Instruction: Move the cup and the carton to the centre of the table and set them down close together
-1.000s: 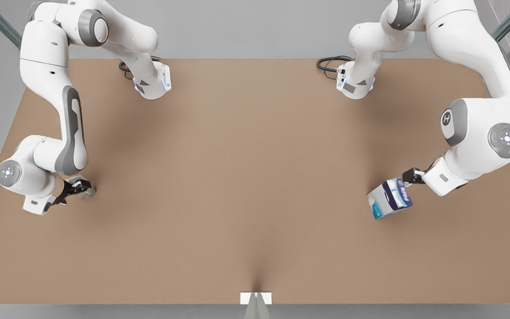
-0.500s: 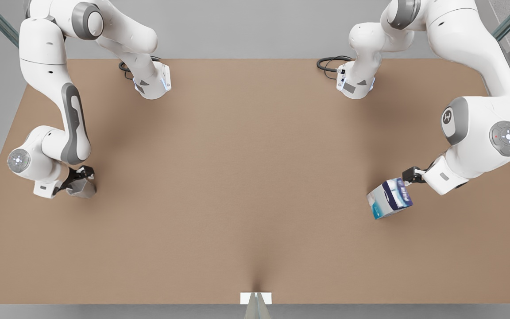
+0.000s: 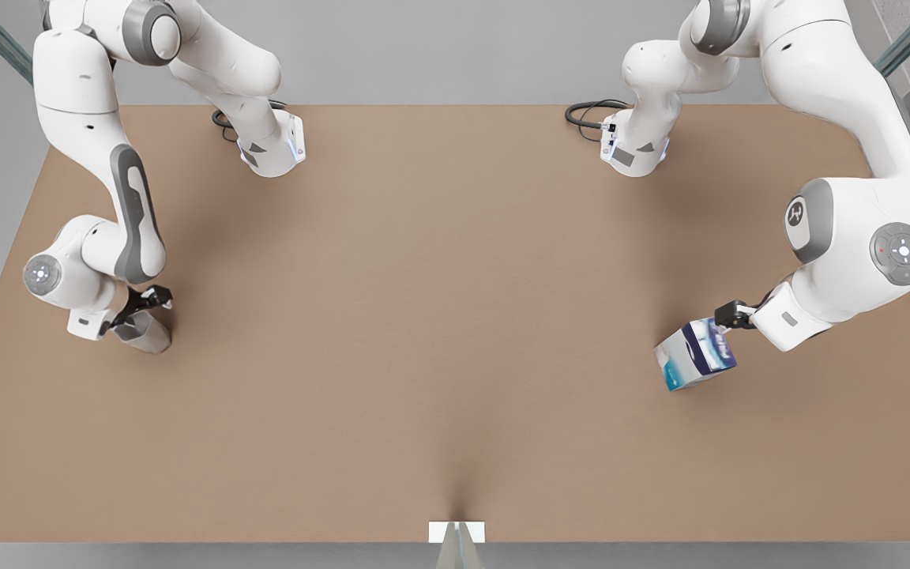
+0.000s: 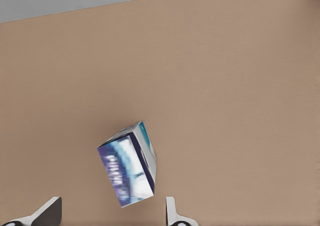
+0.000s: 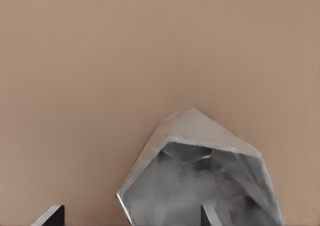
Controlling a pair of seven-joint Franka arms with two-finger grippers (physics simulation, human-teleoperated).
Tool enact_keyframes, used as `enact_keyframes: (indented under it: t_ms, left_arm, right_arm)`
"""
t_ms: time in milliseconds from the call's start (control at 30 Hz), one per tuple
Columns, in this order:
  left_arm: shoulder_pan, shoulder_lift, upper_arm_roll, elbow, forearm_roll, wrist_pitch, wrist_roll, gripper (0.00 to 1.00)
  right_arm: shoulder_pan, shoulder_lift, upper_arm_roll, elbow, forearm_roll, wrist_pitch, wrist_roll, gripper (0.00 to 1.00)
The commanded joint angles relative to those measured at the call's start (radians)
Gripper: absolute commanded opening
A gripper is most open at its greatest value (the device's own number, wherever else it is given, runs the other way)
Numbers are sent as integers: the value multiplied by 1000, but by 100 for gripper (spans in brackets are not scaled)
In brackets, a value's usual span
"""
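Note:
The grey, silvery cup (image 3: 145, 333) sits on the brown table (image 3: 439, 316) near the edge at the front view's left. In the right wrist view the cup (image 5: 200, 181) shows its pale inside, close in front of my right gripper (image 5: 130, 213), whose fingers are spread wide. That right gripper (image 3: 156, 299) hovers open just above and behind the cup. The white and blue carton (image 3: 692, 356) with its navy band rests tilted at the front view's right. My left gripper (image 3: 727, 316) is open by its upper corner, and the carton (image 4: 130, 171) lies just ahead of the left gripper (image 4: 111, 211).
Both arm bases (image 3: 269, 150) (image 3: 633, 150) with their cables stand along the far edge. A small white bracket (image 3: 456, 531) sits at the middle of the near edge. The wide middle of the table lies between the two objects.
The right arm has pulled its gripper up and back from the cup, uncovering it. The left arm shifted only slightly. The carton has not moved.

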Motion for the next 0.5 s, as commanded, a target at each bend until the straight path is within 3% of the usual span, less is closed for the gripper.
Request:
enact_keyframes:
  t_ms: [0, 133, 200, 267, 333, 467]
  left_arm:
    - [0, 0, 0, 0, -3, 0, 0, 100]
    - [0, 0, 0, 0, -3, 0, 0, 100]
    - [0, 0, 0, 0, -3, 0, -2, 100]
    - [0, 0, 0, 0, -3, 0, -3, 100]
    - [-1, 1, 0, 0, -3, 0, -5, 100]
    - [0, 3, 0, 0, -3, 0, -5, 100]
  right_arm:
    - [0, 3, 0, -1, 0, 9, 0, 100]
    - [8, 32, 0, -18, 0, 83, 0, 97]
    - [6, 34, 0, -21, 0, 83, 2, 74]
    - [6, 34, 0, -22, 2, 83, 2, 43]
    - [6, 32, 0, -24, 0, 83, 3, 25]
    - [6, 52, 0, -24, 0, 86, -5, 21]
